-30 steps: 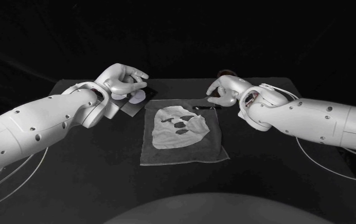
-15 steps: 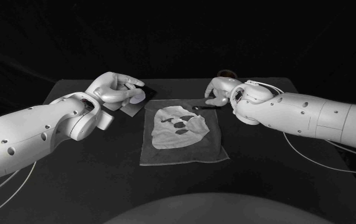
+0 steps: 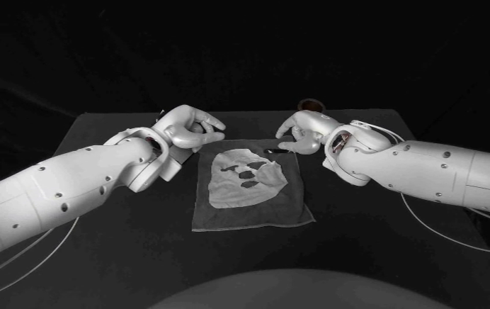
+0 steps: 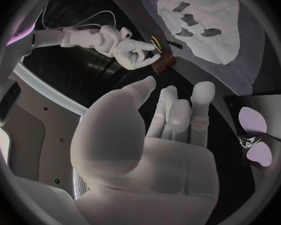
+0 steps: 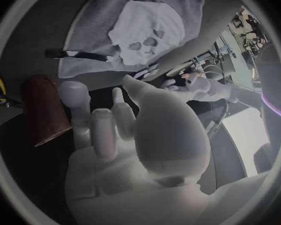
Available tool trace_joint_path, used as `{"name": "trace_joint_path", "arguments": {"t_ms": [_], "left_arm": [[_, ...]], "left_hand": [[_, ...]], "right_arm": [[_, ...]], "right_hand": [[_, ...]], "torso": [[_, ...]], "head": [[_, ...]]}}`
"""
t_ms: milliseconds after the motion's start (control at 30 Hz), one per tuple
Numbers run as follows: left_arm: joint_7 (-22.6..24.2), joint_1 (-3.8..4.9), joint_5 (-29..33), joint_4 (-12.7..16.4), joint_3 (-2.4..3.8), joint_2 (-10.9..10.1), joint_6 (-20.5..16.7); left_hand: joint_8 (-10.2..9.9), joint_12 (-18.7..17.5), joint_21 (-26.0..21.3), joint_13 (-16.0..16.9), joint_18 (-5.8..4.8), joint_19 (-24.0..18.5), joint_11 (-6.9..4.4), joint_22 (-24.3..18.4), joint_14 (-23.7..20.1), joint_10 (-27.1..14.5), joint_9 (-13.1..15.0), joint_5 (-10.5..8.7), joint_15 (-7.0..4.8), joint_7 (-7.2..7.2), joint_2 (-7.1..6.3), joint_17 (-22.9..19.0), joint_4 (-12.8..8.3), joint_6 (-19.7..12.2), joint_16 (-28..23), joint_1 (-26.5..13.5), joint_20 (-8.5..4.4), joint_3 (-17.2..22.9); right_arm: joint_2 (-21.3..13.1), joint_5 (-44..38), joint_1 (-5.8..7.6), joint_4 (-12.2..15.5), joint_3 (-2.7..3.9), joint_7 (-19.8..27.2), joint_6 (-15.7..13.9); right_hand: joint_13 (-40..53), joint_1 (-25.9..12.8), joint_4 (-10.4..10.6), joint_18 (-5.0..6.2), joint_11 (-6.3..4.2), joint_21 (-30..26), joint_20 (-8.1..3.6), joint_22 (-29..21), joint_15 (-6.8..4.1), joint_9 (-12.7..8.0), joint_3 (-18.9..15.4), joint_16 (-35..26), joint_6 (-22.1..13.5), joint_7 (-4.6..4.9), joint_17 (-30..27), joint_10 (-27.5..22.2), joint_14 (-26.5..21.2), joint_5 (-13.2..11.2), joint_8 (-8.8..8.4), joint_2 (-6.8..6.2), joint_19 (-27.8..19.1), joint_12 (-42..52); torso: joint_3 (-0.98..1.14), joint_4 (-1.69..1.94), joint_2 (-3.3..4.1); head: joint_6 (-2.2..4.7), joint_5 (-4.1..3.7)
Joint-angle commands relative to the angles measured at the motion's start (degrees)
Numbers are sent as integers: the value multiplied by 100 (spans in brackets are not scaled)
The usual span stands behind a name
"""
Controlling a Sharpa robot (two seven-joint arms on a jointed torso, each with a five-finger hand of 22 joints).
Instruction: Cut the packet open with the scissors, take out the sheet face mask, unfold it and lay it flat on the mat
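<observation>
Left hand (image 3: pixel 189 128) hovers empty, fingers loosely apart, just off the far left corner of the mat (image 3: pixel 260 213). The right hand (image 3: pixel 303 130) mirrors it at the far right corner, its fingers also apart and holding nothing.

Outward from both, toward the robot, the sheet face mask (image 3: pixel 240 181) lies opened out on the mat, between the 2 hands and about equally near each. Its long axis runs from the far edge of the worktop (image 3: pixel 342 252) toward the robot, in line with the mat's long side. The narrower end points away from the robot, and the eye and mouth holes sit in the far half.

A slim dark tool, not the scissors (image 3: pixel 283 149), lies crosswise at the mat's far right corner, just beside the right hand. The cut packet (image 4: pixel 260 135) rests on the worktop near the left hand, off the mat.

By my judgement the mask is laid. Any smoothing would mean reaching down and toward the robot, along that axis.
</observation>
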Motion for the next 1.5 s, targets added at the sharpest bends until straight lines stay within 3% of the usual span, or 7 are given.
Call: {"name": "trace_joint_path", "arguments": {"t_ms": [33,300,567,633,733,833,1500], "left_arm": [[-352,4,-1675,-243,-2,291,112],[-589,-6,-2668,-1113,-54,1289,220],[-666,-15,-3165,-1732,-83,1950,157],[-695,-14,-3261,-1856,-86,2090,157],[-780,-9,-3377,-2004,-89,2263,238],[-862,-1,-3454,-2128,-90,2406,347],[-1064,-64,-3570,-3091,-103,3083,823]], "left_hand": [[41,-33,-28,-18,-10,-21,-14,-6,-20,2,23,-9,-22,-15,-33,-2,-22,51,-28,83,-6,-38],[129,139,503,50,-132,418,-115,422,426,262,175,-8,-113,-90,-50,645,-79,146,259,263,-82,-136],[193,723,1562,432,-371,1163,-250,1304,1185,553,359,-7,-241,-188,-44,1958,-100,230,798,353,-209,-173],[201,972,1730,885,-410,1273,-269,1448,1297,818,392,-7,-260,-204,-46,2184,-98,245,876,356,-228,-177],[190,1400,2058,1730,-493,1491,-291,1736,1491,1316,441,-8,-283,-218,-69,2596,-73,233,1008,318,-255,-217],[190,1564,2152,2065,-515,1550,-293,1817,1565,1502,470,-8,-288,-220,-88,2763,-44,240,1058,277,-266,-262],[-116,1792,2307,2583,-549,1614,-178,1953,1672,1643,420,-9,-193,-114,-121,3020,144,-181,1130,203,-205,-774]], "right_arm": [[-234,1799,-8,346,4,1690,-546],[-721,3904,134,1016,27,2474,-230],[-750,4528,451,909,45,2614,-328],[-725,4573,527,827,46,2621,-370],[-679,4605,612,704,47,2608,-422],[-632,4630,678,593,48,2594,-479],[-456,4722,858,334,49,2504,-531]], "right_hand": [[-135,32,-13,118,8,-193,11,-127,34,-12,40,-105,-21,18,551,-108,301,42,-29,-4,-115,-171],[-1904,-79,-45,340,48,-1782,81,-1178,79,-31,157,-1599,-86,61,-900,-1234,-348,118,-55,6,-913,-2372],[-2474,-78,-101,339,60,-1944,96,-1284,93,-22,229,-2095,-99,74,-1322,-1548,-546,171,-27,25,-967,-3002],[-2474,-79,-101,339,60,-1947,97,-1287,93,-22,230,-2094,-100,74,-1320,-1545,-545,171,-27,25,-968,-2998],[-2473,-93,-97,339,62,-1956,98,-1294,94,-22,228,-2087,-109,77,-1309,-1527,-535,170,-28,26,-964,-2984],[-2522,-125,-88,339,68,-1973,101,-1308,98,-27,216,-2129,-139,83,-1343,-1537,-540,165,-38,11,-960,-3022],[-2707,-192,-77,334,97,-2067,125,-1374,126,-41,199,-2355,-254,112,-1531,-1653,-631,147,-70,-19,-982,-3179]], "torso": [[9,-38,-9],[85,-154,-33],[125,-221,-29],[141,-234,-21],[157,-259,-10],[169,-288,3],[223,-475,99]], "head": [[23,-8],[77,-12],[122,-38],[120,-38],[115,-17],[110,-4],[162,91]]}}
